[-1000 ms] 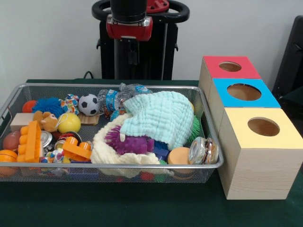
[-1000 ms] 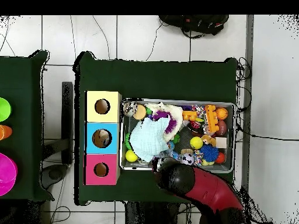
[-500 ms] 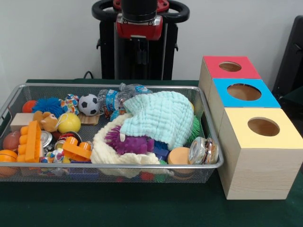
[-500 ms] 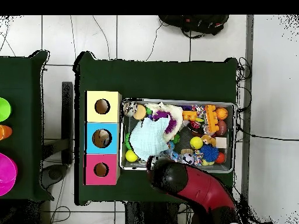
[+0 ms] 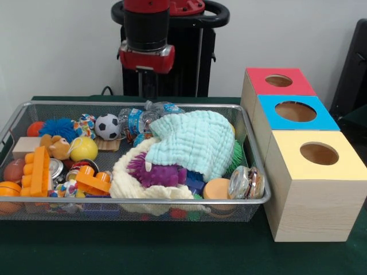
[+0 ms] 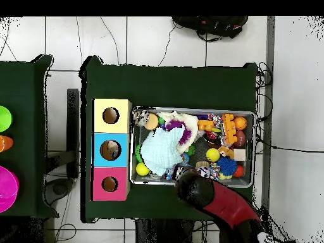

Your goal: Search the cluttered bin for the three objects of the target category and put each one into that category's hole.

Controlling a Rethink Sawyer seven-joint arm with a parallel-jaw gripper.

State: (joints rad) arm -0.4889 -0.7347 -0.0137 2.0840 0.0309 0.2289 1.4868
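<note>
Front and overhead views. I am watching the red and black arm's gripper [image 5: 148, 86] hanging above the far rim of the wire mesh bin [image 5: 137, 201]; its tips are lost against the dark pedestal behind, so I cannot tell whether they are spread or pressed together.

Directly below the gripper, a crushed clear plastic bottle with a blue label [image 5: 142, 118] is lying against the bin's far wall. Beside it, just off the gripper's line in the front view, a small black-and-white soccer ball [image 5: 107, 126] is resting next to a yellow ball [image 5: 84, 149].

Below the gripper and toward the camera, a pale mint knitted cloth [image 5: 196, 141] is draping over a purple spiky rubber toy [image 5: 156, 172] and a cream fuzzy cloth [image 5: 127, 183].

Well apart from the gripper, outside the bin, three wooden boxes are standing in a row, each with a round hole: the red-topped box [image 5: 278, 81], the blue-topped box [image 5: 295, 112] and the yellow-topped box [image 5: 317, 154].

In the overhead view, the arm [image 6: 218, 202] is covering the bin's nearest rim.
</note>
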